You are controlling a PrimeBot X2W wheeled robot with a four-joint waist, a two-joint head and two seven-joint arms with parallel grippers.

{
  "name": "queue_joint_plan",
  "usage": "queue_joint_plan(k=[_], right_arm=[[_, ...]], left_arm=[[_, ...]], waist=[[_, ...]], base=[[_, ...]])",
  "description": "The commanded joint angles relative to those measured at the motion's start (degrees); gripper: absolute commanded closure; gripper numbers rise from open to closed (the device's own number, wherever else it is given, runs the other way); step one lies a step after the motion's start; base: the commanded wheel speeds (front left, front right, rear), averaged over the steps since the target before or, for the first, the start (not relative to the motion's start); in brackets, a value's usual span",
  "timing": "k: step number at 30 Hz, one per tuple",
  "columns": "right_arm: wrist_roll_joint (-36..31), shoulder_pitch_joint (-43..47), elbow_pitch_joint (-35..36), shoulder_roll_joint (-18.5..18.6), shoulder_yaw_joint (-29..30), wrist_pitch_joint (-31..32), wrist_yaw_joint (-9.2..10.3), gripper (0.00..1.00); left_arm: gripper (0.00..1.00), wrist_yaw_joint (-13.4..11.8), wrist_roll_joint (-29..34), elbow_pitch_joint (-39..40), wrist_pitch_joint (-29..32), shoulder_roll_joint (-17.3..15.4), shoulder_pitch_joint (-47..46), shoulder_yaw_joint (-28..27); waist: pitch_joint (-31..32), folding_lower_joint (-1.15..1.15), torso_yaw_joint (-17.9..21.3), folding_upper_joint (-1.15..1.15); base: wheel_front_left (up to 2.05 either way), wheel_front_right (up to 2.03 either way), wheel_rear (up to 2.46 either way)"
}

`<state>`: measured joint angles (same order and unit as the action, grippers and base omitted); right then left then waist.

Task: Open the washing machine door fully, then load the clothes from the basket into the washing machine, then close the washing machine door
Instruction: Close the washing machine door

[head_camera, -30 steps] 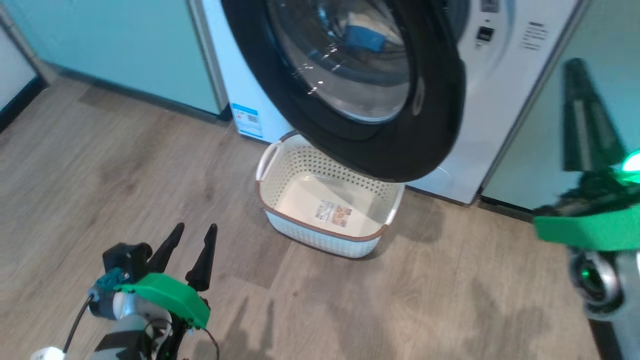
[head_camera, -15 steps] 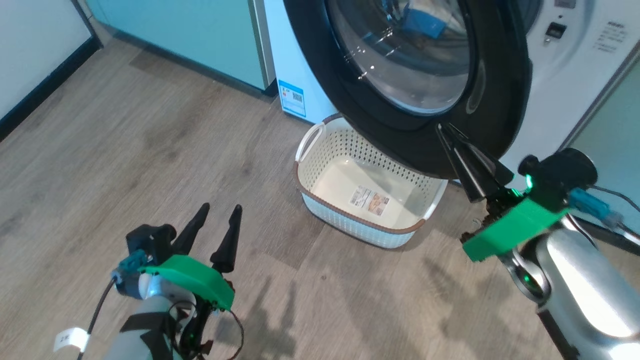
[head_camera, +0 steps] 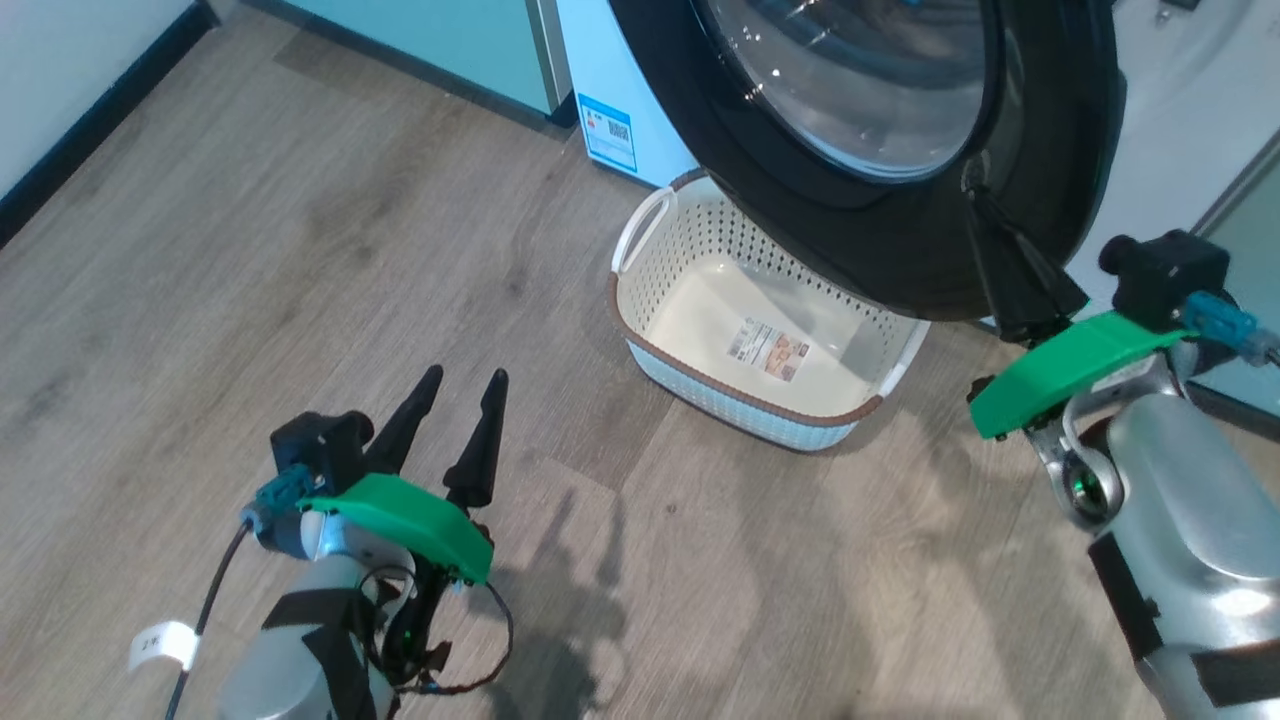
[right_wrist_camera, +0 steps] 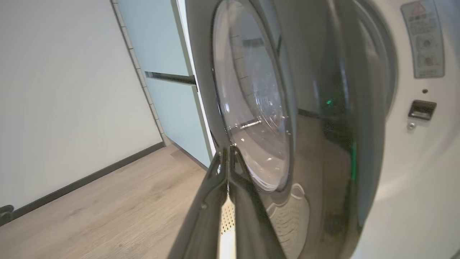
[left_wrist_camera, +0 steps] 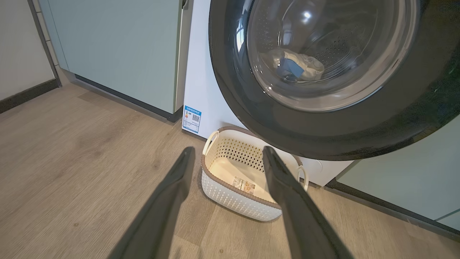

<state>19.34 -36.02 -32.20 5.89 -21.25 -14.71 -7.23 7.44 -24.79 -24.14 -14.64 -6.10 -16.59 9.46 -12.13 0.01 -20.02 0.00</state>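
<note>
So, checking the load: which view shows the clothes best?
Left wrist view: the clothes show plainly through the washing machine door glass. Head view crops the glass's top; right wrist view sees it nearly edge-on, contents unclear.

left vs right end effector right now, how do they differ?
The left end effector, two long dark fingers on a green mount, is open; the right end effector is shut, fingers together. Left hangs over the wooden floor, touching nothing; right points at the rim of the round glossy black washing machine door. Both share dark tapered fingers and green mounts.
</note>
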Motion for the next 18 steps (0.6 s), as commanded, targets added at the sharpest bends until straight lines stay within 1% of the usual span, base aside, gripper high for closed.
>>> queue_joint_plan(k=[1, 11, 18], right_arm=[[-1.0, -2.6, 0.2, -1.5, 0.1, -0.3, -0.25, 1.0], [-1.6, -5.7, -6.1, -2.8, 2.7, -0.3, -0.25, 1.0], [-1.5, -7.8, -8.9, -3.0, 6.8, -0.3, -0.25, 1.0]], left_arm=[[0.0, 0.0, 0.4, 2.0, -0.4, -0.7, -2.4, -2.2], [0.0, 0.0, 0.4, 2.6, -0.4, -0.2, -3.5, -2.2], [0.0, 0.0, 0.4, 2.8, -0.4, 0.3, -4.1, -1.9]], waist=[[-0.8, -0.01, 0.2, 0.0], [-3.2, -0.01, 0.6, 0.0], [-4.6, -0.01, 0.5, 0.0]], base=[[0.0, 0.0, 0.0], [0.0, 0.0, 0.0], [0.0, 0.0, 0.0]])
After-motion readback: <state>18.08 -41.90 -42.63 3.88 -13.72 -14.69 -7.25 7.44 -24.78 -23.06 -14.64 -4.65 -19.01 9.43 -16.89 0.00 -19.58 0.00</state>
